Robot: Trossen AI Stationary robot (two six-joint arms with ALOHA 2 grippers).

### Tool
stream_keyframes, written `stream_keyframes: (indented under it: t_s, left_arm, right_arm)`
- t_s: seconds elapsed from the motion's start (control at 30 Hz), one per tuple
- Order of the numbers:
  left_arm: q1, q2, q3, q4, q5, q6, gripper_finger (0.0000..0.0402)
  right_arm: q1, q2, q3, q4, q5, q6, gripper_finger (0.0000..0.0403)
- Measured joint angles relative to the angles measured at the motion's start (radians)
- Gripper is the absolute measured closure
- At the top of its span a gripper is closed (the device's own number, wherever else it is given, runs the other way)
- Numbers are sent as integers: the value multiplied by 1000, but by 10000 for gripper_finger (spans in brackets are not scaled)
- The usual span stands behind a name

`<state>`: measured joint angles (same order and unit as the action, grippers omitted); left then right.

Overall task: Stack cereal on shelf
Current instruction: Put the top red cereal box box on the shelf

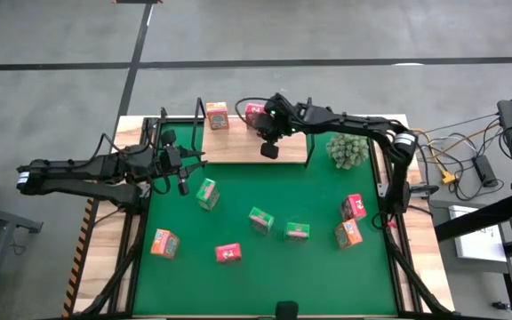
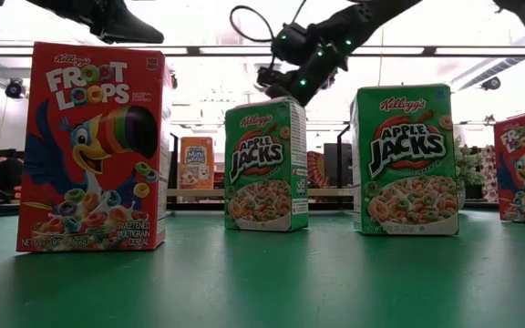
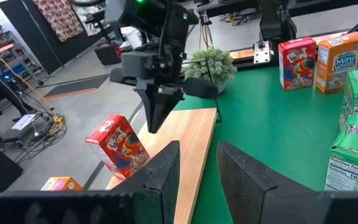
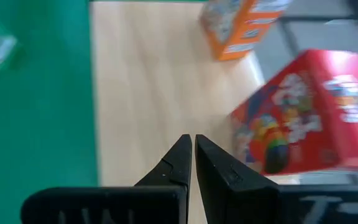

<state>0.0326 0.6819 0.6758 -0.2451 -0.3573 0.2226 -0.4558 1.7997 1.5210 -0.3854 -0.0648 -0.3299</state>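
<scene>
Now sitting on the shelf [image 1: 238, 142]: two boxes, orange [image 1: 217, 116] and pink [image 1: 254, 113]; seven remaining on the mat [image 1: 265, 267]. Right gripper [image 1: 269, 149] clenched empty, left gripper [image 1: 182, 182] slightly open.

Overhead and level views share the mat [image 1: 265, 258] (wrist cameras closer).

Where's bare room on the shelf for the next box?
Shelf: the near strip is bare, from below the orange box across to the plant ball. The far edge is crowded: orange box, pink box, right gripper above.
</scene>
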Motion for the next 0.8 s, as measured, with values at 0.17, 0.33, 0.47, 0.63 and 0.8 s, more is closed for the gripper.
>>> stream_keyframes:
  t_s: [0.17,0.33,0.47,0.63,0.8]
  left_arm:
    - [0,0,0,0,0,3,311]
    - [0,0,0,2,0,11,311]
    - [0,0,0,1,0,12,311]
    - [0,0,0,2,0,12,311]
    - [0,0,0,2,0,12,311]
  right_arm:
    - [-3,-15,-88,128,87,18,390]
    - [-14,6,-98,161,100,6,390]
    - [-27,11,-99,187,138,-6,390]
    - [-49,11,-99,194,145,-11,390]
    - [-70,11,-99,198,145,-13,390]
